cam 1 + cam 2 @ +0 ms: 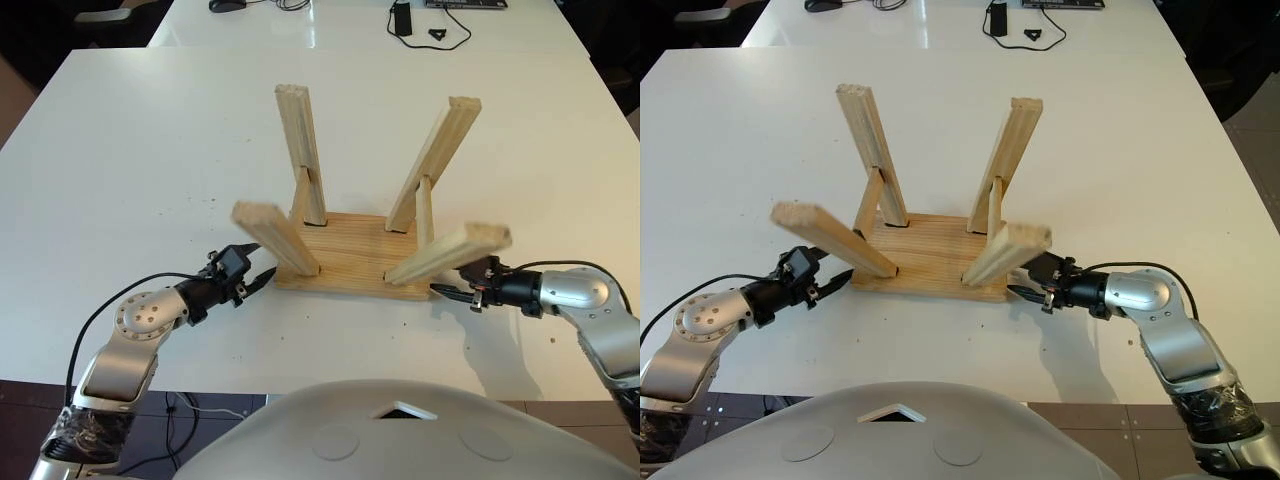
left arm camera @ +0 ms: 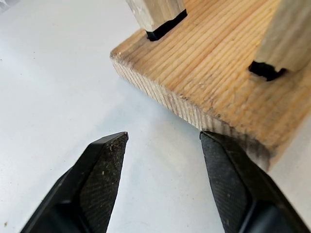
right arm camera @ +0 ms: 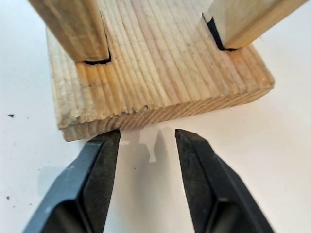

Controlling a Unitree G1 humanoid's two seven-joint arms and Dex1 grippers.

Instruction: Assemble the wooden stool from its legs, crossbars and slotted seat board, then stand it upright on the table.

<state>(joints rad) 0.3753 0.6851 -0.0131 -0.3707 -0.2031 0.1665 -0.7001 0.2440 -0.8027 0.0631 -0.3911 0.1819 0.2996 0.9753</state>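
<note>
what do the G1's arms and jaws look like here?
Left arm and right arm: silver-grey shells, round joint housings, black wrists, a thin black cable looping along each. Dark mottled wrap on the upper arms. Jaws: black, wedge-tipped, finely textured inner faces.

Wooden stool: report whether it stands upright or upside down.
Upside down: the pale slotted wooden seat board lies flat on the white table, its four wooden legs pointing up.

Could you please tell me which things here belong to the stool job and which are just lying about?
Job: seat board, four legs slotted into it, left gripper and right gripper, both open beside the board.
Lying about, on the far table: black mouse, small black box.
</note>
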